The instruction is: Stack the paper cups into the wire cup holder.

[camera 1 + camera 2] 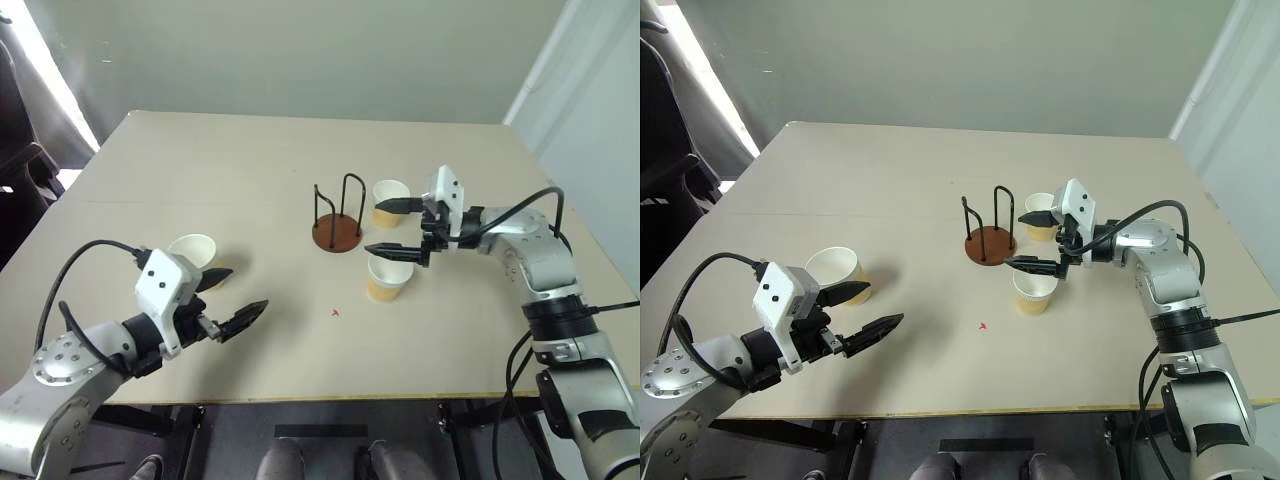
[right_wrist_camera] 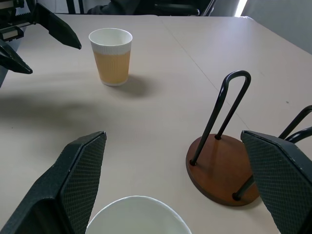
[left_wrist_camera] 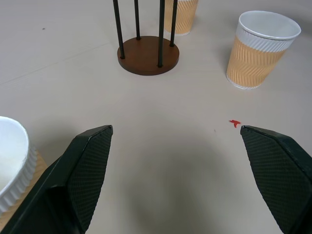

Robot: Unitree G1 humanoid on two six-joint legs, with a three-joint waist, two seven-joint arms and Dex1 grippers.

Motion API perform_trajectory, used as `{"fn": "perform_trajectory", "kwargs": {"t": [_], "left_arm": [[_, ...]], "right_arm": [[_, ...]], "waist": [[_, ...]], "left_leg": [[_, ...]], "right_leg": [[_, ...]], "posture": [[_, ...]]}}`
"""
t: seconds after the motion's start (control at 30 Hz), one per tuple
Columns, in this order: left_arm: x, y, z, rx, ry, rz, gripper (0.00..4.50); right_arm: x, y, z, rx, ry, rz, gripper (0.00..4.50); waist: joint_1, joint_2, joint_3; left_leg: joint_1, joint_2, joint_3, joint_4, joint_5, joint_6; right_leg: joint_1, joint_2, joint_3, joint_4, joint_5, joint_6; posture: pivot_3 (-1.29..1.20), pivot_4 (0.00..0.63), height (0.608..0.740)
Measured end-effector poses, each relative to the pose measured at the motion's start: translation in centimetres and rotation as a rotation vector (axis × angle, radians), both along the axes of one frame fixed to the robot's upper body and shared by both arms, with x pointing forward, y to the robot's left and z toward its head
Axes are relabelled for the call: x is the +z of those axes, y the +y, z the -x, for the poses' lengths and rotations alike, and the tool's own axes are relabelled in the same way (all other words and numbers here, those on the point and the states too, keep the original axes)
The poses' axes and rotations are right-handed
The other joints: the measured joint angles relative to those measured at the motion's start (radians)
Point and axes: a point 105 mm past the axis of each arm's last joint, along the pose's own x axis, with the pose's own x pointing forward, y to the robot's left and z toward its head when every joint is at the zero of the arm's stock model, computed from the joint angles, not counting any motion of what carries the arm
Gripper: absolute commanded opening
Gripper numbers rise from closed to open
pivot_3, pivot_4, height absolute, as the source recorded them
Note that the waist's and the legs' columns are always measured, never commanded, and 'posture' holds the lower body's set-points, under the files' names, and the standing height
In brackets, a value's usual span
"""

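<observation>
The wire cup holder [image 1: 336, 236], a brown disc with black wire loops, stands empty mid-table. One paper cup [image 1: 390, 203] stands upright just right of it, and a second paper cup [image 1: 388, 281] stands nearer the front. My right gripper [image 1: 398, 228] hovers open over the gap between these two cups, pointing left toward the holder, holding nothing. A third paper cup [image 1: 195, 250] stands upright at the left. My left gripper [image 1: 238, 294] is open just in front of and beside that cup, with nothing between its fingers [image 3: 92, 161].
A small red mark [image 1: 336, 312] lies on the beige table [image 1: 230, 170] in front of the holder. Dark chairs [image 1: 20, 170] stand off the table's left edge, and a pale wall rises behind it.
</observation>
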Motion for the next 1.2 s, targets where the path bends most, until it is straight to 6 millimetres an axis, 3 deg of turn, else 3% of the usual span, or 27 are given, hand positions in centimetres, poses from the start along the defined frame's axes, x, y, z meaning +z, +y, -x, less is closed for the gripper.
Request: {"fn": "perform_trajectory", "kwargs": {"t": [0.43, 0.7, 0.9, 1.1, 1.2], "left_arm": [[0.0, 0.0, 0.0, 0.001, 0.002, 0.003, 4.47], [0.0, 0.1, 0.0, 0.002, 0.001, 0.003, 4.47], [0.2, 0.0, 0.0, 0.001, -0.006, 0.002, 4.47], [0.3, 0.0, -0.1, 0.004, -0.012, 0.001, 4.47], [0.2, 0.1, -0.1, 0.009, -0.008, 0.001, 4.47]], "right_arm": [[0.1, 0.1, -0.2, -0.013, -0.004, -0.008, 4.50], [1.9, 2.3, -0.2, 0.026, -0.035, -0.079, 4.50], [3.4, 4.0, -3.2, -0.129, -0.116, -0.102, 4.50], [1.0, 6.0, -4.3, -0.200, -0.097, -0.004, 4.50], [0.7, 6.1, -4.4, -0.214, -0.084, 0.009, 4.50]], "waist": [[0.000, 0.000, 0.000], [-0.001, 0.000, 0.000], [-0.003, 0.000, 0.000], [-0.002, 0.000, 0.000], [-0.002, 0.000, 0.000]], "left_leg": [[0.000, 0.000, 0.000, 0.000, 0.000, 0.000], [0.000, 0.001, 0.000, 0.000, 0.000, 0.000], [0.000, 0.008, -0.002, 0.000, 0.000, 0.000], [-0.002, 0.008, -0.002, 0.000, 0.000, 0.001], [-0.002, 0.008, -0.001, 0.000, 0.000, 0.000]], "right_leg": [[0.000, 0.000, 0.000, 0.000, 0.000, 0.000], [-0.001, 0.000, 0.001, 0.001, 0.000, 0.000], [-0.005, 0.000, 0.003, 0.005, 0.000, 0.000], [-0.010, 0.000, 0.005, 0.008, 0.000, 0.000], [-0.010, 0.000, 0.006, 0.008, 0.000, 0.000]], "posture": [[0.00, 0.150, 0.740], [0.00, 0.150, 0.740], [0.00, 0.150, 0.740], [0.00, 0.150, 0.740], [0.00, 0.150, 0.740]]}}
